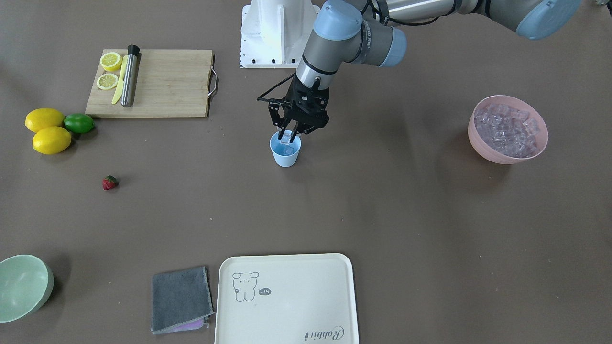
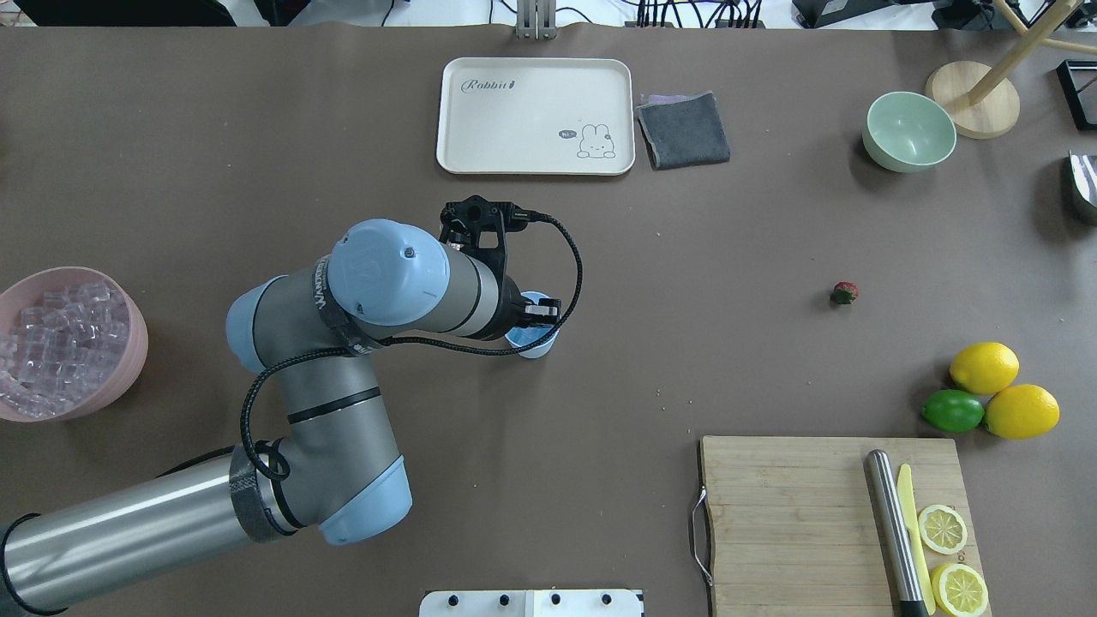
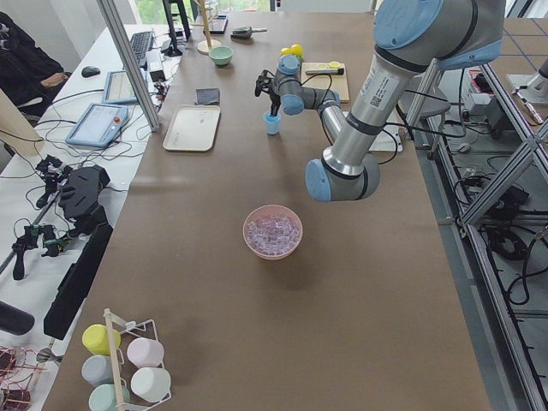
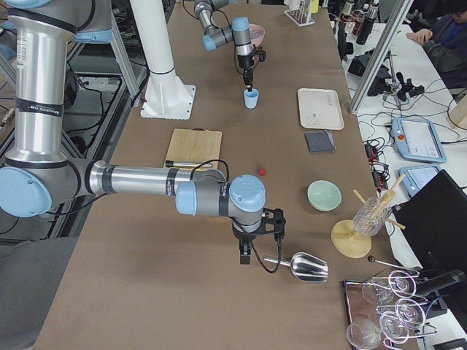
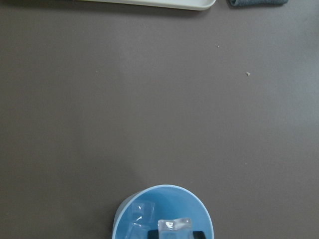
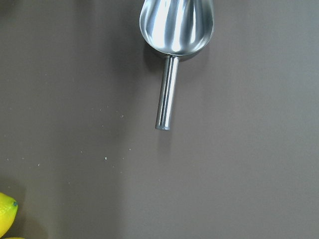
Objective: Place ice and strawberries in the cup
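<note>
The light blue cup stands mid-table and also shows in the left wrist view. My left gripper hangs just over its mouth, opening to let go of a clear ice cube at rim height. More ice lies inside the cup. The rest of the ice fills the pink bowl. The strawberry lies alone on the table, far from the cup. My right gripper shows only in the exterior right view, beside a metal scoop; I cannot tell whether it is open or shut.
A cutting board carries lemon halves, a yellow knife and a steel muddler. Two lemons and a lime lie beside it. A cream tray, a grey cloth and a pale green bowl sit along the operators' edge.
</note>
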